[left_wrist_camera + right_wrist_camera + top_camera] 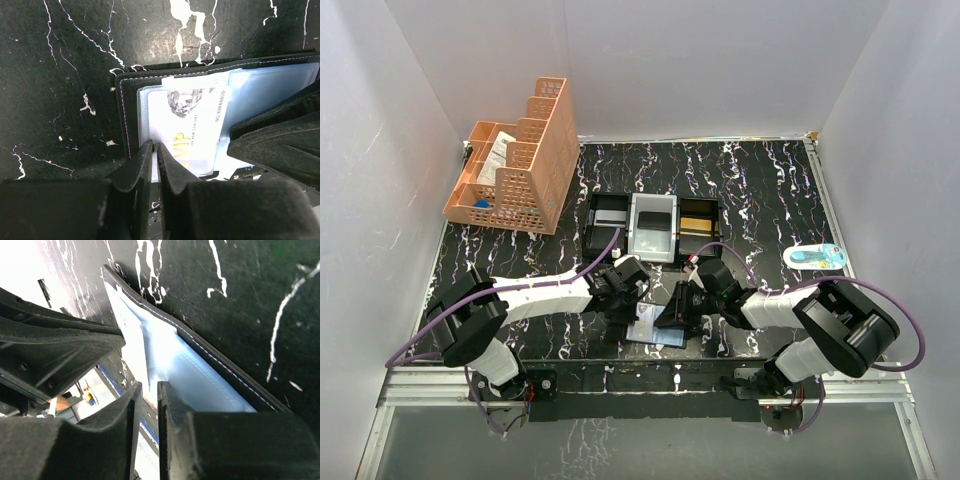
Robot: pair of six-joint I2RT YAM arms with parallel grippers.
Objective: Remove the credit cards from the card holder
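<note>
Two grippers meet over the card holder [657,331], which lies open on the black marbled table [760,190], near its front edge and just in front of the black-and-white three-compartment tray [595,228].

Left wrist view: the dark stitched cover [131,100] lies flat, with clear plastic sleeves [270,90] fanned across it. A white VIP card [192,125] with gold lettering sits on the sleeves. The left gripper [154,147] has its fingers drawn almost together, with only a thin slit between them. The card's near corner runs into that slit, so the card appears pinched.

Right wrist view: the right gripper [149,387] is likewise nearly closed, its tips at the edge of a bluish clear sleeve [175,360]. It cannot be determined whether it grips that sleeve.

An orange tiered basket [520,160] stands at the far left corner. A small white-and-blue item [815,256] lies at the right edge, well apart from the holder.
</note>
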